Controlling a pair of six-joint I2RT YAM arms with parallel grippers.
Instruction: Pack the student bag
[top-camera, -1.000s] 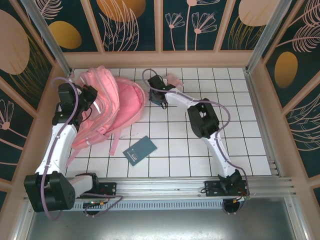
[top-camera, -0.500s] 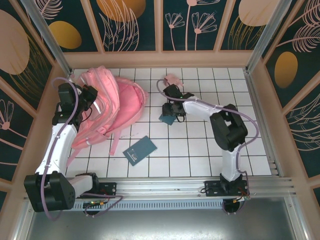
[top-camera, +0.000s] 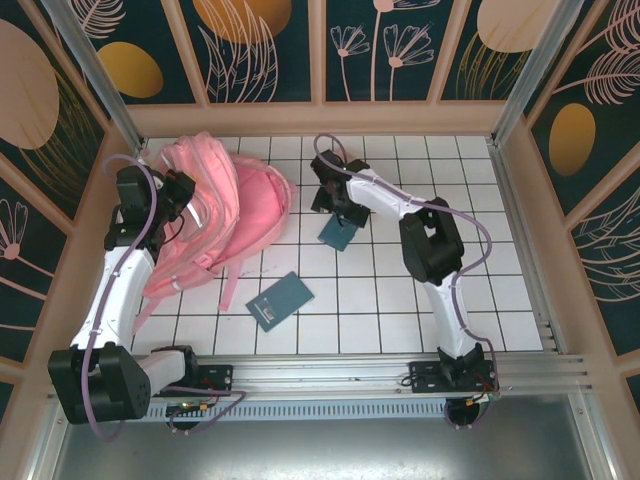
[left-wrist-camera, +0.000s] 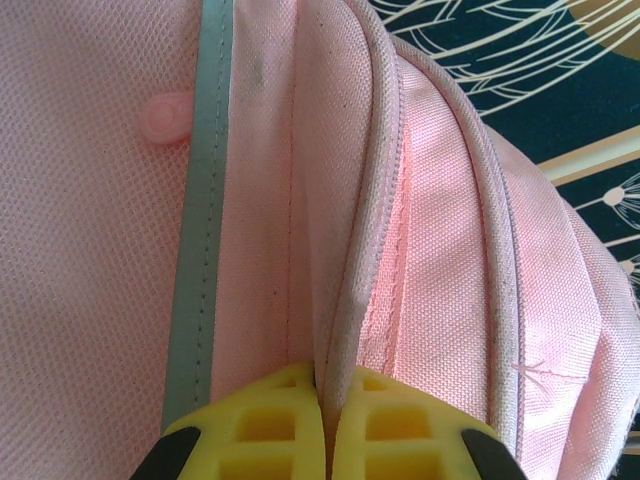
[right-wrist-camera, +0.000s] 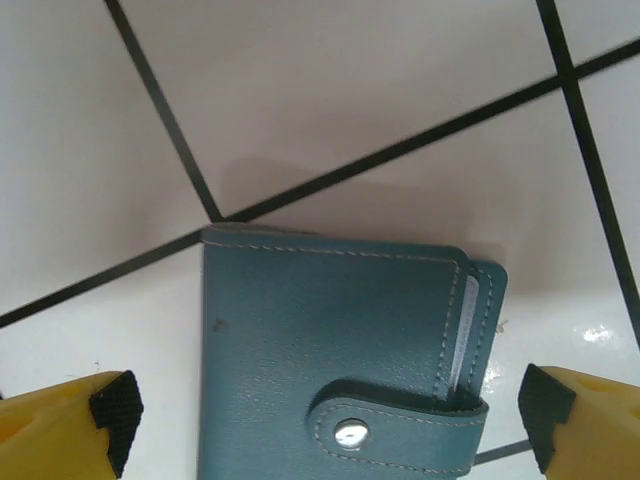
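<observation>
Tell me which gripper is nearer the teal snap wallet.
Right. The right gripper hovers open over the wallet; the left gripper is far off, shut on the student bag.

Far-left corner of the table (top-camera: 480, 250) is jammed. The student bag (top-camera: 240, 200) sprawls there, the left arm (top-camera: 125, 270) runs up the left edge, and the left gripper (left-wrist-camera: 325, 405) is pinched tight on a bag seam, so there's no way through. The right arm (top-camera: 430, 250) slants from the near edge to the far middle, splitting the table. The right gripper (right-wrist-camera: 330, 410) hangs over a teal wallet (top-camera: 337, 233), jaws wide, with bare tile either side. A teal notebook (top-camera: 279, 300) lies towards the near edge, just clear of the bag's straps. On the right side and in the far-right corner there's bare tile and wide room up to the side wall (top-camera: 525, 240).
</observation>
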